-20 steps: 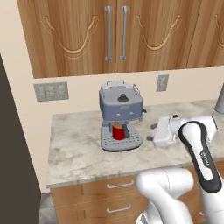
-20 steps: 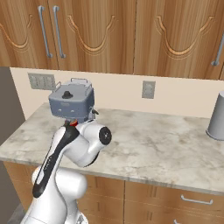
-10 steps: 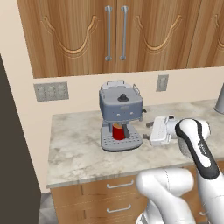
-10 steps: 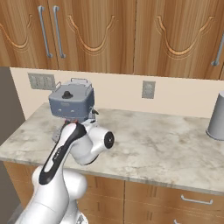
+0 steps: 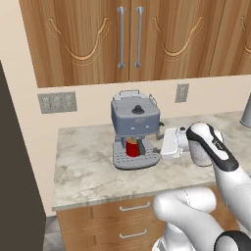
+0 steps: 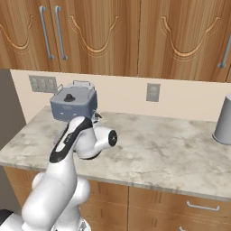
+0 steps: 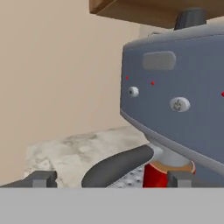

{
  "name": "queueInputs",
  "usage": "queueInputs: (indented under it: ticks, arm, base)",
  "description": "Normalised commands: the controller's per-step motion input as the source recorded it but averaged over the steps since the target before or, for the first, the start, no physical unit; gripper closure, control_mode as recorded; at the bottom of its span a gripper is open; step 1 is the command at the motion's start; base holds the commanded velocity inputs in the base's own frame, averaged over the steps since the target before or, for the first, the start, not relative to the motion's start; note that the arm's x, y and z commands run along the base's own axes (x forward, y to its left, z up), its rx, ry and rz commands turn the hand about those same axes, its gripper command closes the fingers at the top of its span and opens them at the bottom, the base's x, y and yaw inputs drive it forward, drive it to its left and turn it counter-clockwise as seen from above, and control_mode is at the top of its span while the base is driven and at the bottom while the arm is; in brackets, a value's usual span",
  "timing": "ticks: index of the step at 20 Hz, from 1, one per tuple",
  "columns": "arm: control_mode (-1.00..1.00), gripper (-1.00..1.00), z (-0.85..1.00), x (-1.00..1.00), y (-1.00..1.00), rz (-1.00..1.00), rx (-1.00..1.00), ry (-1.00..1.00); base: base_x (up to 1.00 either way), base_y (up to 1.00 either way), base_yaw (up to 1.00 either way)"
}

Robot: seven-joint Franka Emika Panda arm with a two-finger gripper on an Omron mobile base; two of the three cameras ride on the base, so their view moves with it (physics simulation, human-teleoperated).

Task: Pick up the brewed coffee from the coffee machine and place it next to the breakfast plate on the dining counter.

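The coffee machine (image 5: 136, 121) (image 6: 72, 104) stands on the marble kitchen counter (image 5: 88, 171) against the wall. The brewed coffee, a small red mug (image 5: 132, 147) (image 7: 155, 175), sits on its silver drip tray under the brew head. My gripper (image 5: 160, 141) (image 7: 111, 179) is open, level with the mug and just to the machine's right, and holds nothing. In the hand view the machine's side (image 7: 175, 96) is close. A dark portafilter handle (image 7: 117, 166) juts out between my fingertips (image 7: 41, 178). The breakfast plate and the dining counter are out of view.
A grey canister (image 5: 246, 110) (image 6: 223, 119) stands at the counter's far right. Wooden wall cabinets (image 5: 127, 34) hang above the machine, with drawers (image 5: 132, 208) below. A dark tall panel (image 5: 19, 171) borders the counter's left end.
My hand has moved a little to the left, nearer the coffee machine's right side, and stays open. The mug has not moved.
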Motion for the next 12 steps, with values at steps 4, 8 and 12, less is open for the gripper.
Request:
queueInputs:
  ticks: [4, 8, 12]
  arm:
    - [-1.0, -1.0, -0.29, 0.29, 0.0, 0.09, 0.0, 0.0]
    - [-1.0, -1.0, -0.41, 0.35, 0.01, 0.1, 0.0, 0.0]
    - [-1.0, -1.0, -0.44, 0.29, 0.07, 0.08, 0.0, 0.0]
  base:
    - [0.0, 0.0, 0.0]
    - [0.0, 0.0, 0.0]
    - [0.0, 0.0, 0.0]
